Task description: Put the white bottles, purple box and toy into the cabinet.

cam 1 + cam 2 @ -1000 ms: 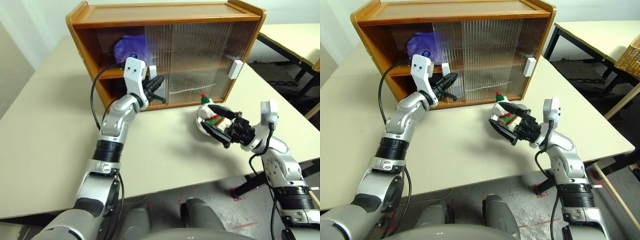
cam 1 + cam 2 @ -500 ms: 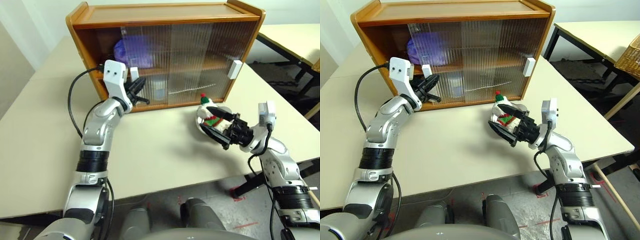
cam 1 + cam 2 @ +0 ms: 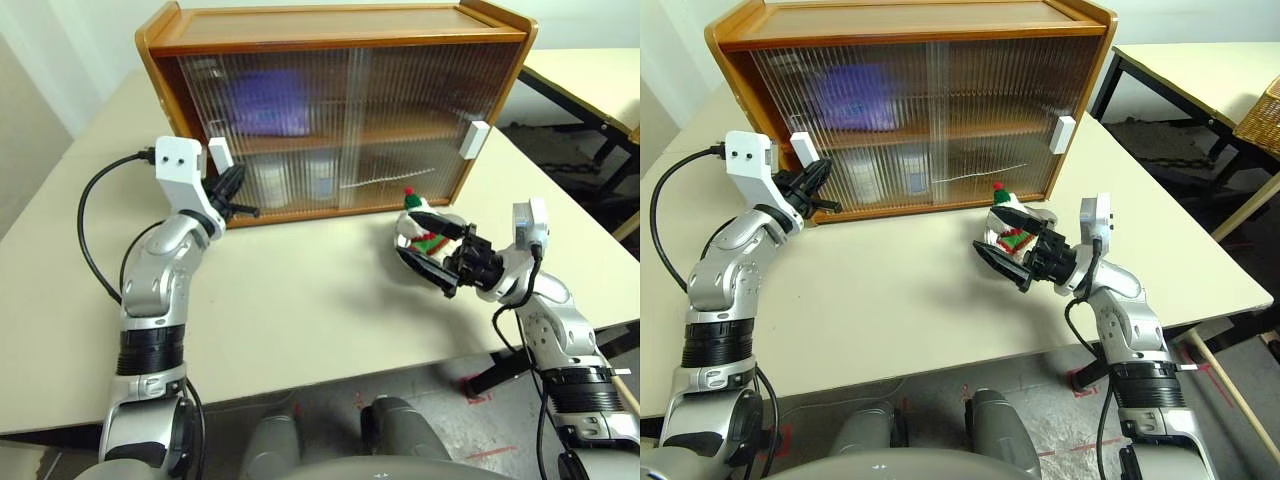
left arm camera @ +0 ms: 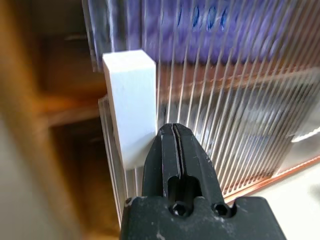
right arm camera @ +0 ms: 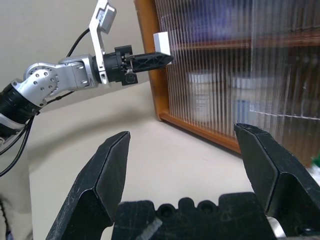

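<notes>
Here the cabinet (image 3: 340, 100) stands on the worktop (image 3: 300, 300) with both ribbed doors drawn across its front. The left claw (image 3: 232, 190) is pressed together, and its tip touches the white handle (image 4: 131, 105) at the left edge of the left door. A second white handle (image 3: 474, 139) sits on the right door.

Behind the ribbed doors the box (image 3: 265, 102) shows as a purple blur on the upper shelf. The two bottles (image 3: 296, 180) stand side by side on the lower level, also blurred by the doors.

The toy (image 3: 418, 228) lies on the worktop in front of the right part of the cabinet, its green hat pointing up. The right claw (image 3: 432, 242) is spread wide just beside the toy, on the near side. I cannot tell if its fingers touch the toy.
</notes>
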You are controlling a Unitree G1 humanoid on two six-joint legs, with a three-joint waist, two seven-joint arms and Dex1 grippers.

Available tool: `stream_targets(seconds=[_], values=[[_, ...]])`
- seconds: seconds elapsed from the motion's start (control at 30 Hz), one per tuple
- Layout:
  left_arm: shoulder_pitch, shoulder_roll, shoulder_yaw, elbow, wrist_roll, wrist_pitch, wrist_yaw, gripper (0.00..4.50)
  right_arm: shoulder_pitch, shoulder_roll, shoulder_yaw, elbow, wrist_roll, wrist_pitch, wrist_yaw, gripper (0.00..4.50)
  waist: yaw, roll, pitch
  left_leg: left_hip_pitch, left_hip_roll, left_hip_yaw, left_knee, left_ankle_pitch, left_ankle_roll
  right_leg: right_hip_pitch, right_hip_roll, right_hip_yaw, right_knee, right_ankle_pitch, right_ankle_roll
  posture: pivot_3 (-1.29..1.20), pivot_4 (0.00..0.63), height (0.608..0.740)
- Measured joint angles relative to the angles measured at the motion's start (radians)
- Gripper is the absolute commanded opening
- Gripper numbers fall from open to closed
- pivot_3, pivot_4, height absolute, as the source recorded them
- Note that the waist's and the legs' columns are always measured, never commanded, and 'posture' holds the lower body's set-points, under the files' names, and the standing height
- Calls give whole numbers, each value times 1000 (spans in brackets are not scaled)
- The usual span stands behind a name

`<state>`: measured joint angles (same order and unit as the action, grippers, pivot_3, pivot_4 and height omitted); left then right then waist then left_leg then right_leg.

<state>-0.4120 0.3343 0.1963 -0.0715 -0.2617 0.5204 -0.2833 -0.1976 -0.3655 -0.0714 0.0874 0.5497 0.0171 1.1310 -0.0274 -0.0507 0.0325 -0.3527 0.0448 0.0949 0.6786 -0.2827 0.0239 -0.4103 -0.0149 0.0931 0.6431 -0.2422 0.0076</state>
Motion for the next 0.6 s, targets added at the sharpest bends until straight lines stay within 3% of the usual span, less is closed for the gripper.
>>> stream_targets(seconds=[0.47,0.6], values=[[44,27,26,-54,-14,22,19,72,-25,12,7,37,0,0,21,4500,20,0,0,-1,1,1,-4,-1,-1,-2,0,-1,0,-1,-2,177,0,740],[46,6,27,-71,-35,27,27,1006,-27,10,7,37,0,2,19,4500,25,0,0,-1,1,0,-4,-1,-1,-2,0,-2,-1,-2,-3,176,0,740]])
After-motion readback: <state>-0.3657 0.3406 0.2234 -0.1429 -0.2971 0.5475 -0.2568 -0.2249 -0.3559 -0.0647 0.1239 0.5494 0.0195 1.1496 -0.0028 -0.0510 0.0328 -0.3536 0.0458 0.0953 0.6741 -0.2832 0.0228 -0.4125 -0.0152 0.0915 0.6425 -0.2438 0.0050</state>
